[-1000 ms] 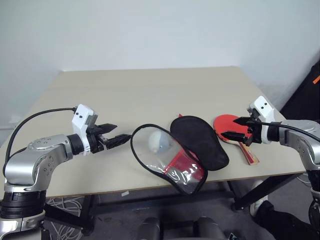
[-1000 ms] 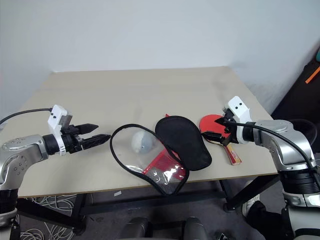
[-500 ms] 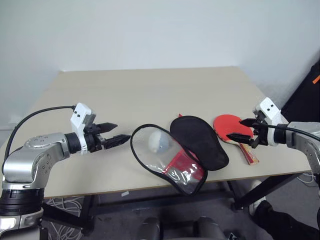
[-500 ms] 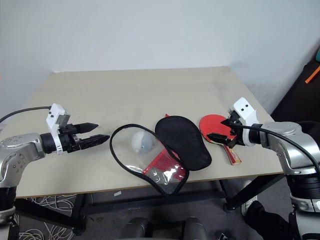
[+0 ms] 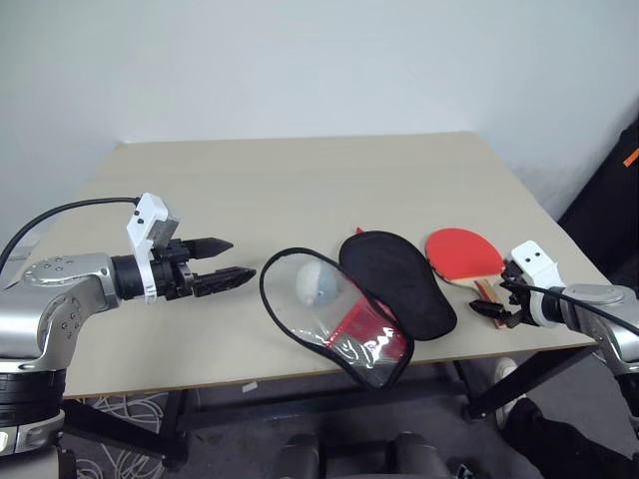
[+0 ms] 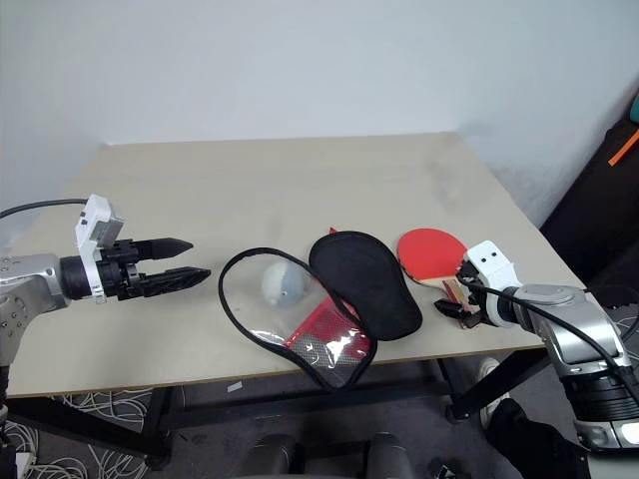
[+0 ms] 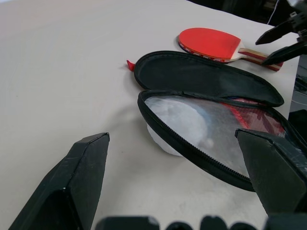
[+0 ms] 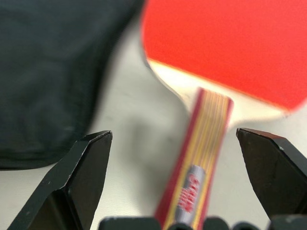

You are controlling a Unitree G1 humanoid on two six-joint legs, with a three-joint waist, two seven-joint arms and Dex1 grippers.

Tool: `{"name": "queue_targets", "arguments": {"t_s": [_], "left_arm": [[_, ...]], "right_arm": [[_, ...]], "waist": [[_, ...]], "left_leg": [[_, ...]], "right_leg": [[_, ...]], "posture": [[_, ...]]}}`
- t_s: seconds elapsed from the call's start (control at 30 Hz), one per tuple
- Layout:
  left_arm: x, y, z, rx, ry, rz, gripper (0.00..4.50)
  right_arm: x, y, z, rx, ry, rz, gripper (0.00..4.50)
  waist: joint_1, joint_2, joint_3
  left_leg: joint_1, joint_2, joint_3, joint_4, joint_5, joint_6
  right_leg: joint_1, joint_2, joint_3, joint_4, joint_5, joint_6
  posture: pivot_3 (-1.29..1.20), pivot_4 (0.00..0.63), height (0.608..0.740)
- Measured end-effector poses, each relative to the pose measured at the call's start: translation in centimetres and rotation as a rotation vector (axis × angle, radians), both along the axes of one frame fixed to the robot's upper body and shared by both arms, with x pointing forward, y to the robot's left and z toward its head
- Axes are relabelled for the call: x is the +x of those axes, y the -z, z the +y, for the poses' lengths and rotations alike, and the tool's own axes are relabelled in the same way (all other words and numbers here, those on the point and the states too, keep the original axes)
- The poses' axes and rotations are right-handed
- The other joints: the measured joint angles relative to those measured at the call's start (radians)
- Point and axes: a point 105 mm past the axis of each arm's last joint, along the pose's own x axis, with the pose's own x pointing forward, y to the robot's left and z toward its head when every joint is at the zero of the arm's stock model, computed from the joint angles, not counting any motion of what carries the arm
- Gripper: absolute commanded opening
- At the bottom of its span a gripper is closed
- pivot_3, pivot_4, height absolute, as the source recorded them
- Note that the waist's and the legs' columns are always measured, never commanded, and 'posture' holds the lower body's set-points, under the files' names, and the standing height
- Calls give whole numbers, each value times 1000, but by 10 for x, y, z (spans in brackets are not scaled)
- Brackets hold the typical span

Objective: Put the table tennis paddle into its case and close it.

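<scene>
My right gripper (image 6: pixel 454 301) gapes wide astride the paddle (image 5: pixel 465 253) handle, gripping nothing. Left gripper (image 5: pixel 228 261) wide, empty, beside the unzipped case (image 5: pixel 361 299).

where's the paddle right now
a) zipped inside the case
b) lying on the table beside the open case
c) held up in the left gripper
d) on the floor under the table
b, the table tennis paddle lies flat on the table just right of the open case, with the open right gripper at its handle, not yet closed on it.
</scene>
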Motion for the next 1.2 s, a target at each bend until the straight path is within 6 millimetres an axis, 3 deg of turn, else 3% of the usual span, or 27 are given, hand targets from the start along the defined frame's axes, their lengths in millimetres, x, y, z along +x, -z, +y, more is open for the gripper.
{"name": "queue_targets", "arguments": {"t_s": [0.1, 0.27, 0.43, 0.63, 0.8, 0.93, 1.1, 1.2], "left_arm": [[0, 0, 0, 0, -1, 1, 4460], [0, 1, 0, 0, -2, 2, 4460], [0, 3, -1, -9, -2, 6, 4500], [1, 4, -2, -13, -7, 7, 4500], [1, 4, -2, -13, -7, 8, 4500], [1, 5, -2, -12, -7, 10, 4500], [1, 7, -3, -10, -3, 17, 4500], [1, 7, -3, -10, -5, 20, 4500]], "right_arm": [[3, 13, -7, 3, 73, 15, 4500], [10, 16, -8, 48, 136, 9, 4500], [19, 18, -9, 109, 219, 2, 3353], [26, 18, -11, 133, 279, -2, 1249], [27, 16, -8, 156, 288, -3, 1123], [37, 1, 23, 258, 236, -64, 1123], [49, -54, 82, 336, 72, -221, 1123], [44, -56, 109, 341, 10, -212, 1123]], "waist": [[0, 0, 0], [-2, -2, -1], [-2, -2, -1], [-3, -2, -1], [-3, -1, -1], [-11, 2, 0], [-25, 3, 1], [-24, 2, 0]], "left_leg": [[0, 0, 0, 0, 0, 0], [1, 0, 0, 0, 0, 0], [2, 0, 0, 0, 0, 0], [1, 0, 0, 0, 0, 0], [1, 0, 0, 0, 0, 0], [1, 1, 0, -1, 0, 0], [0, 0, -2, -2, 0, 0], [0, -1, -3, -2, 0, 0]], "right_leg": [[1, 0, 0, 0, 0, 0], [2, 1, 0, 0, 0, 0], [2, 1, 0, 0, 0, 0], [2, 1, 0, 0, 0, 0], [1, 1, 0, 0, 0, 0], [-1, 1, 1, 1, 0, 0], [-1, 1, 0, 1, 0, -1], [0, 1, 0, 1, 0, 0]], "posture": [[0, 0, 698], [0, 0, 698], [0, 0, 698], [0, 0, 698], [0, 0, 698], [0, 0, 698], [0, 0, 698], [0, 0, 698]]}}
